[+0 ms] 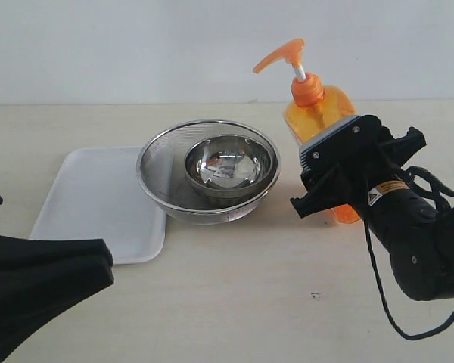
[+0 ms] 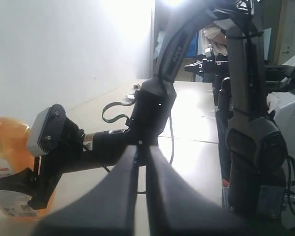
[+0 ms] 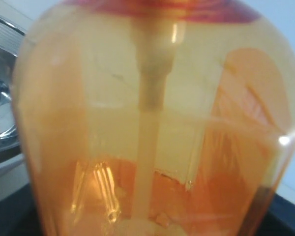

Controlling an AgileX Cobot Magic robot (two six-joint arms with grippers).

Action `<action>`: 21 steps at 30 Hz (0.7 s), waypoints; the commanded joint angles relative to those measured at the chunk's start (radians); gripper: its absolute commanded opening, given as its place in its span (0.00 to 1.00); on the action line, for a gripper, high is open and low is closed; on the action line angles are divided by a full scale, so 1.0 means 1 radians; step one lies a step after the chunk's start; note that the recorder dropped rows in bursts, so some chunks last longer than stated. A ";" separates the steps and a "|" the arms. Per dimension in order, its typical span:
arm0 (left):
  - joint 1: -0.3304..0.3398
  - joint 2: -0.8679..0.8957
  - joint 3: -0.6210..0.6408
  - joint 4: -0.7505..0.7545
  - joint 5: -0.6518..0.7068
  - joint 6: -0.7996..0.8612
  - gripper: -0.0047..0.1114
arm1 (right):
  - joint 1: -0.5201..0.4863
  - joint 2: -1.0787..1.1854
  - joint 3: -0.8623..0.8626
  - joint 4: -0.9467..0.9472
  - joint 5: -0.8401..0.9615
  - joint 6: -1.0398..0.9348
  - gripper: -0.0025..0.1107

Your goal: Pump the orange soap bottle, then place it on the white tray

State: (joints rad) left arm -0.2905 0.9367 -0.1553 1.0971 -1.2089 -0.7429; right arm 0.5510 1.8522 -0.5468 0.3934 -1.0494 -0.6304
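The orange soap bottle [image 1: 318,113] is held tilted to the left at the back right, its orange pump head [image 1: 284,54] raised on the white stem. My right gripper [image 1: 356,178] is shut on the bottle's body, one finger on each side. In the right wrist view the bottle [image 3: 152,123] fills the frame, with a dark finger [image 3: 5,216] showing at a lower corner. The white tray [image 1: 91,197] lies flat at the left with nothing on it. My left gripper [image 1: 110,268] is shut on nothing, raised at the front left, near the tray's front corner; its closed fingers [image 2: 132,162] point toward the right arm.
A round steel mesh strainer [image 1: 159,174] holding a shiny steel bowl [image 1: 228,162] sits between the tray and the bottle, overlapping the tray's right edge. A pale wall runs behind the table.
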 commanded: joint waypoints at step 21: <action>0.000 0.398 -0.427 -0.149 0.169 -0.221 0.08 | -0.001 -0.008 -0.002 0.048 -0.023 -0.085 0.02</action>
State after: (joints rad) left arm -0.2905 1.2929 -0.5515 0.9712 -1.0044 -0.9785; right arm 0.5510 1.8500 -0.5475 0.4287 -1.0436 -0.6949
